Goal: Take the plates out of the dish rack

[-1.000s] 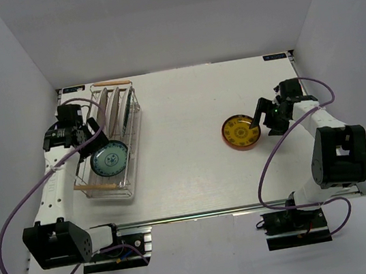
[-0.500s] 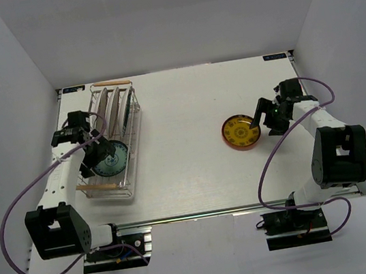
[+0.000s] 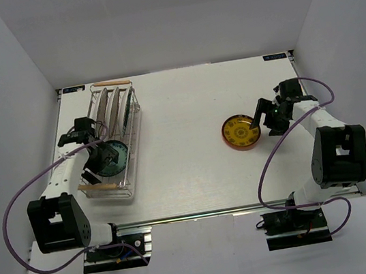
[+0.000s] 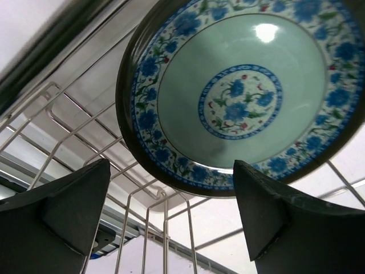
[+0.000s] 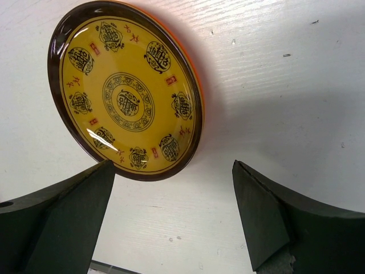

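Note:
The silver wire dish rack (image 3: 133,136) stands at the left of the table. A blue-green patterned plate (image 3: 111,157) leans in its near half, and several plates (image 3: 114,107) stand on edge in its far half. My left gripper (image 3: 95,165) is open at the near left of the blue-green plate (image 4: 239,97), its fingers (image 4: 63,214) just below the rim and apart from it, with rack wires (image 4: 165,228) between them. A yellow patterned plate (image 3: 241,132) lies flat on the table. My right gripper (image 3: 264,127) is open and empty beside the yellow plate (image 5: 125,94).
The rack has wooden bar handles at its near end (image 3: 98,186) and far end (image 3: 110,84). White walls enclose the table on the left, back and right. A purple cable (image 3: 14,203) loops off the left arm.
My left gripper has swung forward and right over the rack's near left side, closing in on the blue-green plate. The right arm and yellow plate have not moved.

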Motion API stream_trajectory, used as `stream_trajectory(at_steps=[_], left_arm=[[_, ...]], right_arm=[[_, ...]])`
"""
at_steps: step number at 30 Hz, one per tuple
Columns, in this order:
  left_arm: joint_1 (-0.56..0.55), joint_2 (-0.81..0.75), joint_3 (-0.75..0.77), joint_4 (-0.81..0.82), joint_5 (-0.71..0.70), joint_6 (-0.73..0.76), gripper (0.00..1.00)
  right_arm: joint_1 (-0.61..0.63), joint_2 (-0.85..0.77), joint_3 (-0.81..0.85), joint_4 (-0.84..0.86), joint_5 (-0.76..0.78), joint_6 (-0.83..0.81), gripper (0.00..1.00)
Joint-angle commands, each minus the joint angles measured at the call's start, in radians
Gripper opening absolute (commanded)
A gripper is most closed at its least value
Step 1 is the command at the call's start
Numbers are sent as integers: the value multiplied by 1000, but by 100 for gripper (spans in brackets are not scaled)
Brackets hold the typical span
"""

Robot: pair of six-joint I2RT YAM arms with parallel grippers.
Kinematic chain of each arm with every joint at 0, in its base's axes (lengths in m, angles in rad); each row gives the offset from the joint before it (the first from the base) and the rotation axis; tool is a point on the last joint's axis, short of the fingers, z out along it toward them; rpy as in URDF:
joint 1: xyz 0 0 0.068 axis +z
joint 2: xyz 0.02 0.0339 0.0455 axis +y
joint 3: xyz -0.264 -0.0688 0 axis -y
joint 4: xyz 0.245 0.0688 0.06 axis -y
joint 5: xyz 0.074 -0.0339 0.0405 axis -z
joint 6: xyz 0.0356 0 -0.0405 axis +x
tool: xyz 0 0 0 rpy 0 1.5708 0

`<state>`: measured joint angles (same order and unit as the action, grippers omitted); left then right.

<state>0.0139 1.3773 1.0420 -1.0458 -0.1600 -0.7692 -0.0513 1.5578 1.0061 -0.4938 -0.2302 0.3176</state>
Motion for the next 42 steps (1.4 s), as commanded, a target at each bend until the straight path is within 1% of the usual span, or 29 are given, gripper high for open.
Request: stream_trajectory(at_steps=[1, 8, 11, 12, 13, 16, 22, 25, 29, 34, 36, 38, 39, 42], left_arm=[[6, -7, -28, 49, -12, -42, 98], [6, -56, -89, 121, -46, -56, 98], [6, -67, -106, 141, -52, -53, 94], [6, -72, -112, 154, -56, -56, 91], [6, -73, -122, 164, -56, -55, 87], [6, -86, -144, 205, -47, -59, 82], [6, -90, -171, 248, -41, -61, 80], [6, -80, -166, 260, -46, -61, 77], [6, -70, -157, 257, -42, -67, 65], [6, -89, -161, 265, -42, -81, 54], [6, -92, -158, 262, -42, -85, 45], [6, -95, -149, 242, -53, -93, 40], [6, -96, -137, 230, -61, -99, 33], [6, -109, -126, 204, -75, -105, 26]], right_arm=[[-2, 1, 35, -3, 8, -17, 89], [-4, -8, 37, 0, 3, -18, 89], [-2, -5, 35, 0, -4, -18, 89], [-2, -5, 37, 1, -8, -21, 89], [-2, -8, 35, 3, -11, -22, 89], [-2, -13, 35, 3, -11, -25, 89], [-4, -16, 37, -2, -9, -23, 89], [-2, -16, 42, -5, -9, -25, 89], [-1, -18, 46, -9, -9, -25, 89], [-2, -22, 51, -14, -6, -26, 89], [-2, -24, 52, -17, -6, -26, 89], [-4, -28, 51, -17, -4, -26, 89], [-2, -31, 51, -17, -4, -26, 89], [-1, -36, 49, -17, -4, -23, 89]])
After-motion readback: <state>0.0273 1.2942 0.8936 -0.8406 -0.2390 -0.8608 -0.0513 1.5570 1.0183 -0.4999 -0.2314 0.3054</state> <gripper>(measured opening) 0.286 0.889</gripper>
